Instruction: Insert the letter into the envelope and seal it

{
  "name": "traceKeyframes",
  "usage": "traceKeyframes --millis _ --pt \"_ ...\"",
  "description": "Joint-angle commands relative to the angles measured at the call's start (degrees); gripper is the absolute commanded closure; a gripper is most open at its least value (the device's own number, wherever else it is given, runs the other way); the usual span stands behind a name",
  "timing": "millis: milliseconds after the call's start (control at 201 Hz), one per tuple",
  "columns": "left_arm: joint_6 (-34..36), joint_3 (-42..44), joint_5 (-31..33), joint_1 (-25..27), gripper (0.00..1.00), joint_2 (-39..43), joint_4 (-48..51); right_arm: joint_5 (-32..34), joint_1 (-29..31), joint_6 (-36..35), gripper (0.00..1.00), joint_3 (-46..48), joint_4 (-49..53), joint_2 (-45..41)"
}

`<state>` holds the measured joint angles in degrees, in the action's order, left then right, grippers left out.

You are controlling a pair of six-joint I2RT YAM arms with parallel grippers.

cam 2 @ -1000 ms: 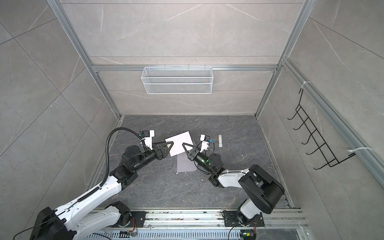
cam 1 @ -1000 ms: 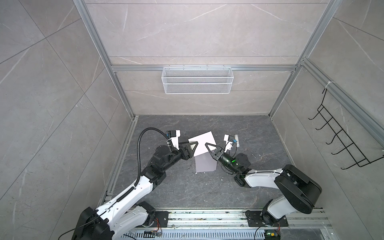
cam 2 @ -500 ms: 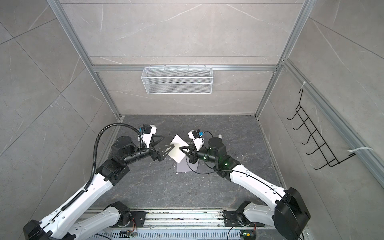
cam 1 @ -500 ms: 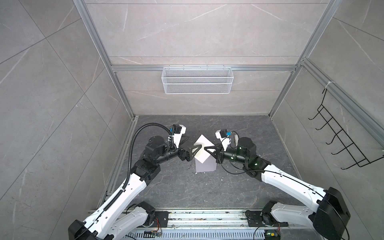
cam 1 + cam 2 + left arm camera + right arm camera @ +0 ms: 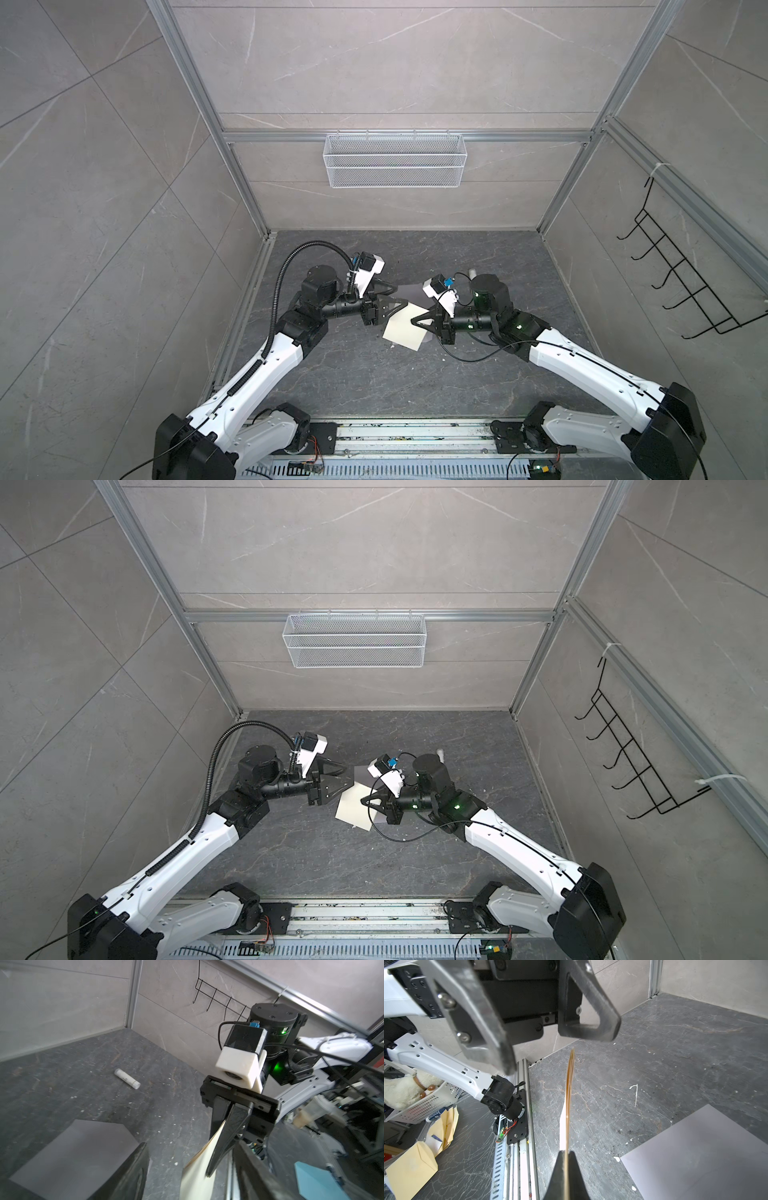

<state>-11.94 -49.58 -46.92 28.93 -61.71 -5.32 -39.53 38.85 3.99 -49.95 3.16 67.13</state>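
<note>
The left claw (image 5: 395, 297) hangs released, its fingers spread wide and gripping nothing. In the right wrist view the free edge of the envelope (image 5: 405, 332) points up at the gap between those fingers without touching either.

The envelope is off the worktop (image 5: 374, 382), held roughly on edge in mid-air between the two arms. It shows as a pale tan sheet that bows slightly along its length.

Beneath and just behind it the letter (image 5: 72, 1151) lies flat on the worktop, with nothing holding it.

The right claw (image 5: 415, 331) is clenched on the envelope's right-hand edge and carries it alone.

Further right, towards the far side, a small white tube (image 5: 127, 1078) lies well apart from the paper.

The envelope looks thin, light and limp, so it will likely sag or curl wherever it is unsupported, and it creases easily. A second pinch on the opposite edge, close to a corner, should keep it taut enough to steer. The letter looks smooth and flat, so it is apt to slide and offers little to catch except an edge.
</note>
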Motion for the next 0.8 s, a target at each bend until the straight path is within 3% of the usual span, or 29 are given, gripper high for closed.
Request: traceKeyframes --millis 0,294,518,588,797 --pt "-0.1 0.8 -3.7 -0.1 0.41 -0.2 -3.7 -1.6 -0.2 -0.7 1.00 -2.2 0.4 -0.9" --pt "-0.4 1.5 -4.7 0.0 0.60 -1.6 -3.6 -0.1 -0.3 -0.5 1.00 -2.3 -0.5 -1.4" --pt "-2.0 2.6 -4.8 -0.1 0.90 -1.9 -5.9 2.8 -0.3 0.7 1.00 -2.1 -1.5 -1.2" --pt "-3.5 3.0 -3.2 -0.1 1.00 -1.7 -7.4 5.8 -0.3 1.9 0.89 -1.6 -2.4 -1.7" --pt "-12.6 7.2 1.3 0.2 1.00 -1.0 -21.2 19.5 -0.3 6.3 0.45 1.0 -4.7 -6.6"
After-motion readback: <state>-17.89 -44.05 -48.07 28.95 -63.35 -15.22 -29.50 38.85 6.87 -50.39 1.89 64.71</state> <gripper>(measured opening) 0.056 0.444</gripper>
